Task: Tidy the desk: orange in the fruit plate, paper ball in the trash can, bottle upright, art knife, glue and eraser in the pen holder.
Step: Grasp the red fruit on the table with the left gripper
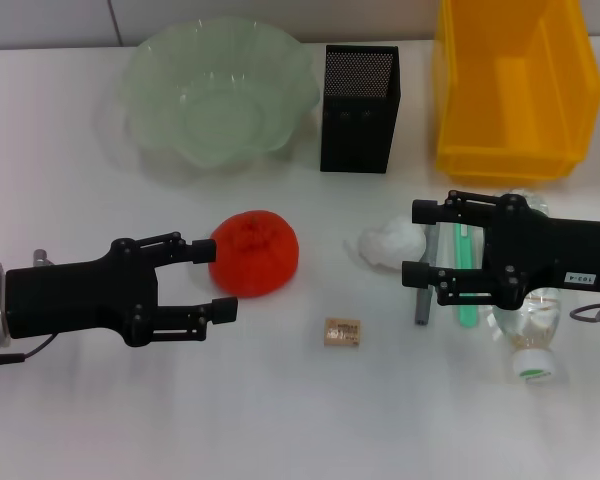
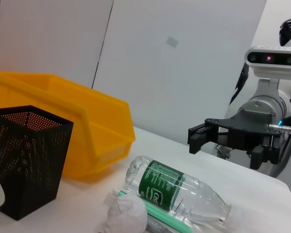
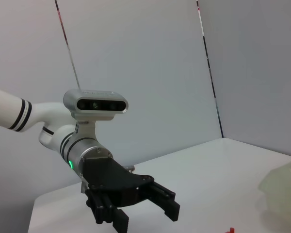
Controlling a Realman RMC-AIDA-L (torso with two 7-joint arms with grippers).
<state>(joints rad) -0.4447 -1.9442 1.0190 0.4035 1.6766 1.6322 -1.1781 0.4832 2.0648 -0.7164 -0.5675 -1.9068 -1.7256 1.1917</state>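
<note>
The red-orange orange (image 1: 258, 250) lies on the white desk in the head view. My left gripper (image 1: 214, 281) is open at its left side, the upper finger by its edge. The white paper ball (image 1: 390, 243) sits just off the fingertips of my open right gripper (image 1: 416, 243). The bottle (image 1: 531, 333) lies on its side under the right arm and shows again in the left wrist view (image 2: 174, 189). A grey stick (image 1: 421, 292) and a green stick (image 1: 466, 300) lie side by side; which is the art knife and which the glue I cannot tell. The tan eraser (image 1: 342, 332) is near the desk's middle.
Along the back stand the pale-green fruit plate (image 1: 150, 60), the black mesh pen holder (image 1: 360, 120) and the yellow trash can (image 1: 500, 160). The right wrist view shows the left gripper (image 3: 140, 206) and the plate's rim (image 3: 283, 184).
</note>
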